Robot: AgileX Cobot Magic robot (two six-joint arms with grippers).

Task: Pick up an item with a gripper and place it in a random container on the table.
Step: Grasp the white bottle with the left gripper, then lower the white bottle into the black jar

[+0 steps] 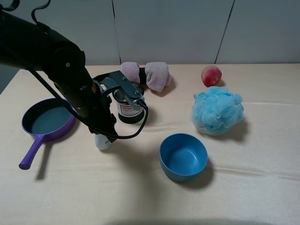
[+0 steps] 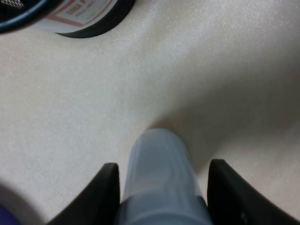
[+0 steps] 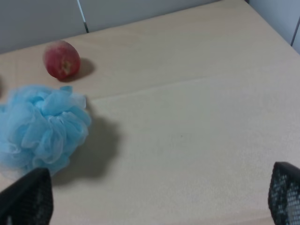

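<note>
The small white bottle (image 1: 103, 141) stands upright on the beige table (image 1: 243, 187), just in front of the black wire-mesh cup (image 1: 130, 111) with the white, red-lettered label. My left gripper (image 1: 106, 132) is lowered over the bottle, hiding its cap. In the left wrist view the bottle (image 2: 159, 164) sits between the two black fingers (image 2: 105, 192) with a narrow gap on each side, so my left gripper (image 2: 161, 194) is open around it. The cup's base (image 2: 82, 18) shows beyond it. My right gripper (image 3: 159, 201) is open and empty, out of the exterior view.
A purple pan (image 1: 47, 123) lies left of the left arm. A blue bowl (image 1: 183, 155) stands right of the bottle. A blue bath pouf (image 1: 217, 110), a red peach (image 1: 211, 75) and a pink rolled towel (image 1: 152, 75) lie further back.
</note>
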